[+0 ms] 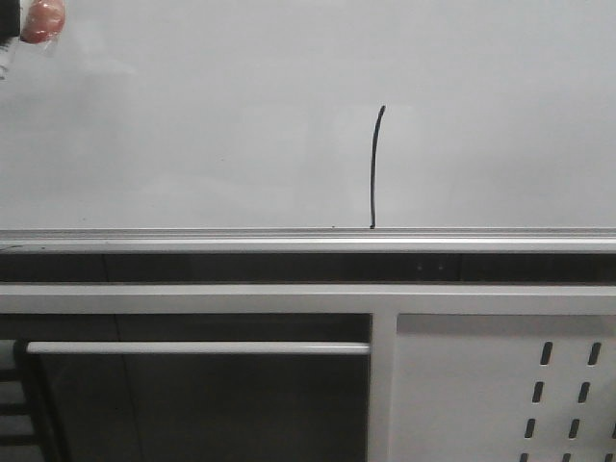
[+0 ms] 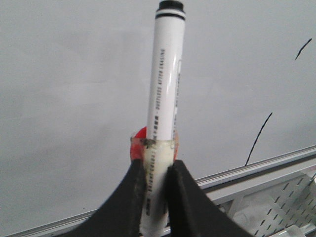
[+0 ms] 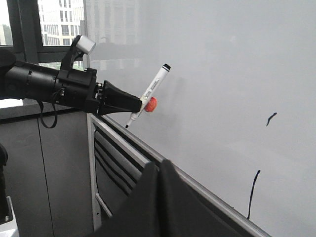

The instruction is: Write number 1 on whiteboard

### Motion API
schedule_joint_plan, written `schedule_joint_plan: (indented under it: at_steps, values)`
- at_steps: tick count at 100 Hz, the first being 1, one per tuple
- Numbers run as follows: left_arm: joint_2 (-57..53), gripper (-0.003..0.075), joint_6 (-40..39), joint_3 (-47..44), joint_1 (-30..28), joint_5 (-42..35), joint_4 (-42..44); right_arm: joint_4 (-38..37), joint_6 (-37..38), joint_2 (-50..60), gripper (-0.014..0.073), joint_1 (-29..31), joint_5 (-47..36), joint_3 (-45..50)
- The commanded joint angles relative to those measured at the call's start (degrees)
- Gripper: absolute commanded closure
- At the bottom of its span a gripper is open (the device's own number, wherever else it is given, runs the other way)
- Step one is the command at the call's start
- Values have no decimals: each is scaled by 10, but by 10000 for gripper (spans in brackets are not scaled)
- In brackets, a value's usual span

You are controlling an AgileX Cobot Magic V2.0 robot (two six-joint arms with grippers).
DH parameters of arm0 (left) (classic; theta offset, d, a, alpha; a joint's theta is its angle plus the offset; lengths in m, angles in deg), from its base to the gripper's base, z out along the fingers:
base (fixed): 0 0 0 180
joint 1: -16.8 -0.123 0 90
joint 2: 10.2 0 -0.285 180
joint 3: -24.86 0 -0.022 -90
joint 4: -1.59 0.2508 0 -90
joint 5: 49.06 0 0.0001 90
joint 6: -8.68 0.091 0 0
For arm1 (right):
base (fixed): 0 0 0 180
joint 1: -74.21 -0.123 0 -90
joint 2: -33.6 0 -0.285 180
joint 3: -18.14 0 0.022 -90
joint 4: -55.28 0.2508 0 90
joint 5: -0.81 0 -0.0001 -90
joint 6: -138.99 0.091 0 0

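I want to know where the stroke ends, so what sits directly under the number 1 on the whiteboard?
The number 1 runs down the whiteboard to its silver bottom rail. Under the rail is a dark gap; nothing in it can be made out.

Below the board: white metal frame [image 1: 385,298] with a dark horizontal slot above it, perforated grey panel [image 1: 568,385] at lower right, horizontal white bar [image 1: 197,347] across a dark open bay at lower left. Right wrist view shows a window [image 3: 59,24] with dark mullions, daylight and pale high-rise buildings outside, and a dark grey cabinet wall [image 3: 64,173] under the sill. Lighting even, diffuse, soft glare.
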Motion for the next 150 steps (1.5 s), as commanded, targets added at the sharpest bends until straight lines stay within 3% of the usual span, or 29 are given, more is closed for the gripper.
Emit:
schedule_joint_plan:
  at_steps: [1,64,84,91,105,139,150]
  values:
    - [-2,738,-1,20,4,23,28,3,-1,-6,665,3,-43,-12]
    - [-7,738,24,22,3,33,15,3,-1,-6,665,3,-42,-12]
    - [-7,738,305,48,3,-3,-178,3,-1,-6,665,3,-43,-12]
    - [-7,738,448,54,3,-45,-270,3,-1,-6,665,3,-43,-12]
    - [-7,738,660,59,2,-129,-447,3,-1,-6,665,3,-43,-12]
    - [-7,738,1071,19,2,-301,-914,3,-1,-6,665,3,-43,-12]
    - [-8,738,1154,-36,2,-419,-1038,3,-1,-6,665,3,-43,-12]
